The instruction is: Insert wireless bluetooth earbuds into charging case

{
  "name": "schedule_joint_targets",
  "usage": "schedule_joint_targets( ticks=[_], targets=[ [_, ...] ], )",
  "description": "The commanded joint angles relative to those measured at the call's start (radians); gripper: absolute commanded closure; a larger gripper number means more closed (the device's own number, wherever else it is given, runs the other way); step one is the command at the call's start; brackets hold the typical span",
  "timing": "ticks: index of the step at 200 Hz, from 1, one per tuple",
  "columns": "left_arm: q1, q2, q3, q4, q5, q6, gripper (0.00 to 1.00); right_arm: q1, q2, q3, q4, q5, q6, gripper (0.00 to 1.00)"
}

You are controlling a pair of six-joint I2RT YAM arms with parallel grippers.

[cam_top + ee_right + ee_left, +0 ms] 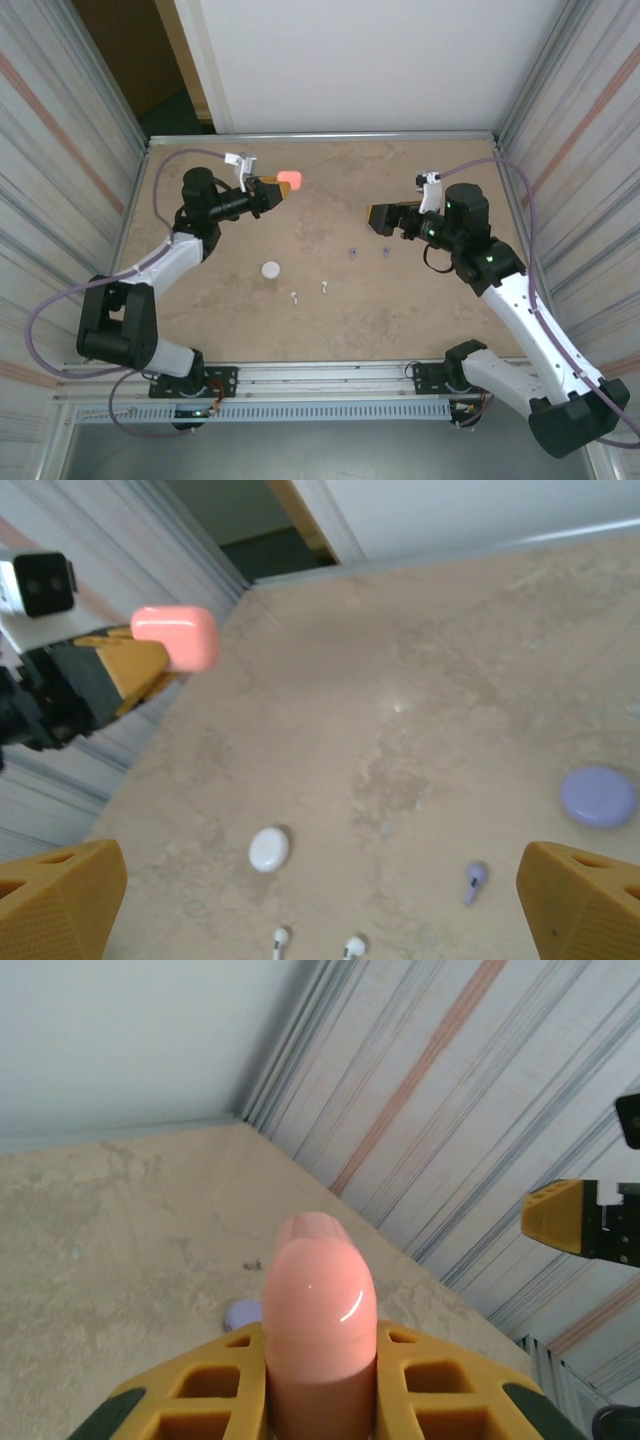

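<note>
Left end effector (277, 188) clamped on the pink charging case (320, 1300); right end effector (380, 219) wide open and empty.
The yellow fingers (205, 1385) pinch the closed pink charging case by its lower half, held off the surface (200, 320) at far left. The right end effector's jaws are fully spread and touch nothing. Two white earbuds (295, 296) and two purple earbuds (352, 253) lie loose mid-surface, near the white case (271, 269) and the purple case (598, 796).

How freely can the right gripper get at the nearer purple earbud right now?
Probably yes, freely: the right gripper is open and empty, the purple earbud lies on bare table well below it, and nothing stands between them.
</note>
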Motion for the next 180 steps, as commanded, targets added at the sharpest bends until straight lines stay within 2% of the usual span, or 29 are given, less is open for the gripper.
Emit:
schedule_joint_targets(
  ticks=[1,47,107,132,152,180],
  targets=[
    [0.005,0.046,0.071,-0.178,-0.049,0.045,1.00,-0.005,0.008,-0.003,-0.048,0.044,-0.021,0.01],
    [0.005,0.166,0.196,-0.451,-0.136,0.109,1.00,-0.005,0.009,0.006,-0.082,0.064,-0.021,0.01],
    [-0.019,0.353,0.359,-0.674,-0.153,0.144,1.00,-0.005,0.013,0.003,-0.099,0.085,-0.025,0.01],
    [-0.041,0.424,0.435,-0.794,-0.209,0.186,1.00,-0.004,0.016,0.003,-0.100,0.087,-0.024,0.01],
    [-0.050,0.471,0.472,-0.827,-0.210,0.193,1.00,-0.004,0.020,0.002,-0.102,0.089,-0.025,0.01],
    [-0.051,0.517,0.478,-0.788,-0.164,0.158,1.00,-0.005,0.025,0.000,-0.103,0.089,-0.025,0.01]
  ],
)
